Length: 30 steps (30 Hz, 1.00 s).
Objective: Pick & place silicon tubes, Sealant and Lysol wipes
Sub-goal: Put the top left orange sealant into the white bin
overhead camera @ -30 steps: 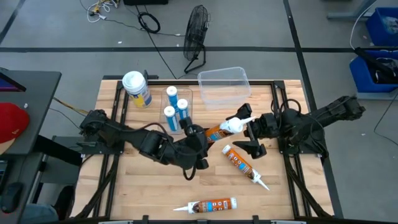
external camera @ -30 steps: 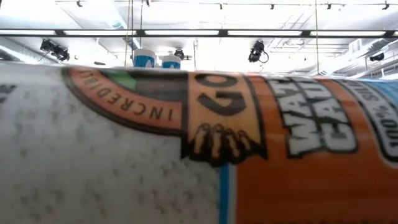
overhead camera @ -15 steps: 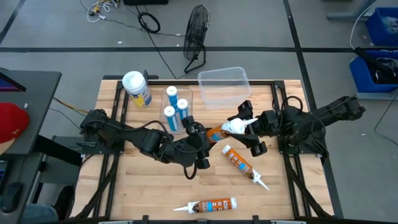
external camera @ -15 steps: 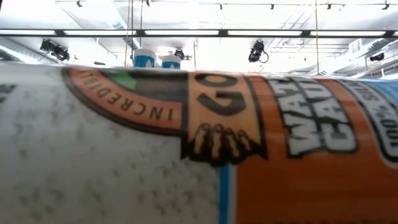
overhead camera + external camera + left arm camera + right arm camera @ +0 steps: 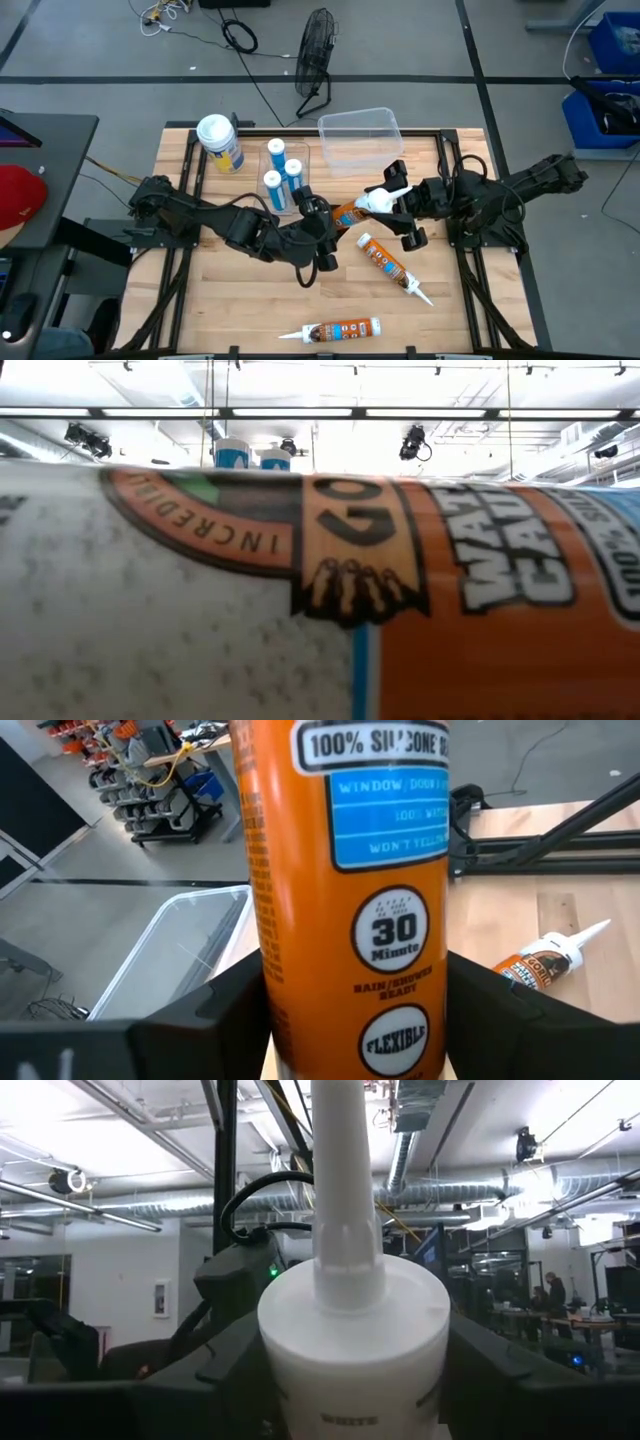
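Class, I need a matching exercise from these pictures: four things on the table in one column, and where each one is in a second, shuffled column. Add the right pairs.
Things:
1. Lysol wipes
2. Clear bin
3. Held tube
4. Tube with nozzle pointing left

Places:
A. Between the left gripper and right gripper, both gripping it
B. Lying near the table's front edge
C. Standing at the back left corner
D. At the back, right of centre

Pairs: 1-C, 2-D, 3-A, 4-B
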{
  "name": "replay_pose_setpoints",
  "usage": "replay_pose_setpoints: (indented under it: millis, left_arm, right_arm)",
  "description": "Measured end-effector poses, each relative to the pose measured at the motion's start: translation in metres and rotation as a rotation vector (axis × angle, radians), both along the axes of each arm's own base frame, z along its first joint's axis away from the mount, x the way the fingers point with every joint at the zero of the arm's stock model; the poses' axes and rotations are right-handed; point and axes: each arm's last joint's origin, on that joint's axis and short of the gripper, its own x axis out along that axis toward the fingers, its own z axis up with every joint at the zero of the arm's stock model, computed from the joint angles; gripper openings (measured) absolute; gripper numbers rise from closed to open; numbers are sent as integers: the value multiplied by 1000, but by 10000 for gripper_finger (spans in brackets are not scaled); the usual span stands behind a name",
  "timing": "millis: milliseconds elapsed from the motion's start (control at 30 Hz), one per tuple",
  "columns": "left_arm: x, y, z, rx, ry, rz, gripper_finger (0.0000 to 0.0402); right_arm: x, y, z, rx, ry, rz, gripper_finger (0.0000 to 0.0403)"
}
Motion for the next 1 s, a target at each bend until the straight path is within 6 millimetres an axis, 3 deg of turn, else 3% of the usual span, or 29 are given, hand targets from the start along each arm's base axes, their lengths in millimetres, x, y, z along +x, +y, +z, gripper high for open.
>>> replay_pose_setpoints:
  millis: [333,633,1000]
  left_arm:
    - [-1,-1,1,20,-10,27,277]
    - [-3,-2,1,52,-18,76,286]
    - [-9,-6,0,122,-23,179,287]
  right_arm:
    - [3,-1,-5,-7,54,-60,218]
    - [4,-4,-7,-10,86,-144,218]
    - [-4,-30,-3,3,122,-252,218]
